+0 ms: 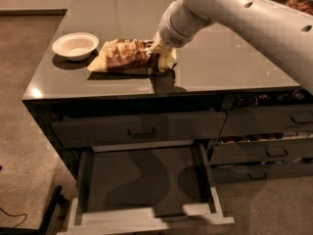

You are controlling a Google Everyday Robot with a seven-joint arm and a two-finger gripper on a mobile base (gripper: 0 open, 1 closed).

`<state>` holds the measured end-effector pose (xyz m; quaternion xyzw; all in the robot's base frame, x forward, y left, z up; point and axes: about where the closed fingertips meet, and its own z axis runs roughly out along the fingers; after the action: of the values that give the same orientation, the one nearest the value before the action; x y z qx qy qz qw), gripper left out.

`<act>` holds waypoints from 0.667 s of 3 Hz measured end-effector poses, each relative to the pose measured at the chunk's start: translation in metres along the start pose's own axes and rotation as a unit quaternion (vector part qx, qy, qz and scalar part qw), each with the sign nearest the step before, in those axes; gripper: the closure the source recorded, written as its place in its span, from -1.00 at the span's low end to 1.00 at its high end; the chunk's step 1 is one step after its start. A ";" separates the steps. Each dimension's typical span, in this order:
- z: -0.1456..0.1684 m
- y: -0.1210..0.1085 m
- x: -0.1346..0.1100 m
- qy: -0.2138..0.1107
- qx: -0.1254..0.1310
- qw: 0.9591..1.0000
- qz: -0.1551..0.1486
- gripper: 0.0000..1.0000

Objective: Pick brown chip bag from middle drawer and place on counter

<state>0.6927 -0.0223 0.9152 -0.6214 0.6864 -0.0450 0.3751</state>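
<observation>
Now the white robot arm's [234, 9] gripper [164, 53] sits low on the glossy grey countertop [220, 62], at one end of the flat brown chip bag with cream ends [124, 57]. Whether it clasps the bag, I cannot tell. The bag lies flat, stretching from the gripper toward a small white round bowl [75, 45]. Below the gripper, the wide dark grey middle drawer [146, 180] stands pulled open.
</observation>
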 end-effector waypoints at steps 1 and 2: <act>0.000 0.000 0.000 0.000 0.000 1.000 0.000 0.17; 0.000 0.000 0.000 0.000 0.000 1.000 0.000 -0.28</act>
<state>0.6927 -0.0223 0.9151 -0.6214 0.6864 -0.0449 0.3751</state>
